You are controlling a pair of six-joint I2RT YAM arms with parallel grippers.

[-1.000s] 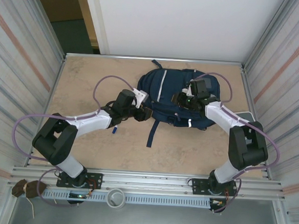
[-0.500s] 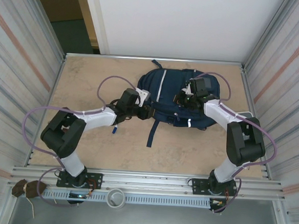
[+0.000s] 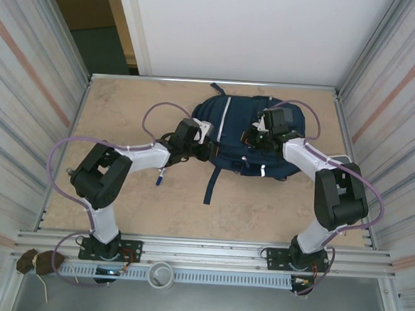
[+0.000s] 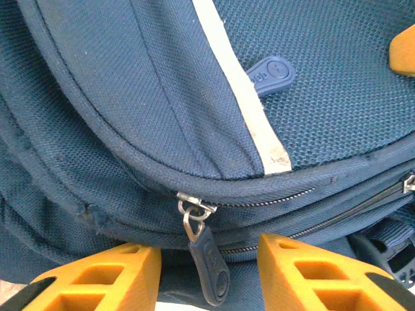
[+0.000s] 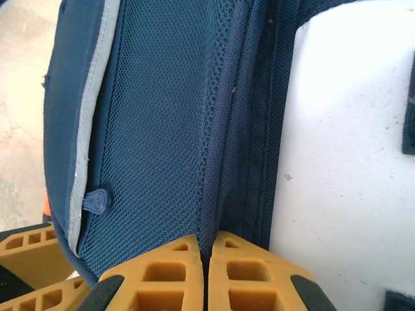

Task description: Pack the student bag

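Observation:
The student bag [image 3: 231,129], navy with a pale stripe, lies flat at the back middle of the table. My left gripper [image 3: 206,150] is at its front left edge. In the left wrist view the gripper [image 4: 209,275] is open, and a dark zipper pull [image 4: 209,262] hangs between the orange fingers [image 4: 107,275], touching neither. My right gripper [image 3: 260,140] rests on top of the bag. In the right wrist view it [image 5: 206,249] is shut on a raised fold of mesh fabric [image 5: 217,162] beside the bag's white patch [image 5: 350,162].
A small blue object [image 3: 159,179] lies on the table under the left forearm. A dark strap [image 3: 210,185] trails from the bag toward the front. Metal walls close in the table [image 3: 125,107] on the left and right.
My left arm has reached further right to the bag's edge, and its jaws have narrowed. My right gripper has closed on the bag's fabric and barely shifted.

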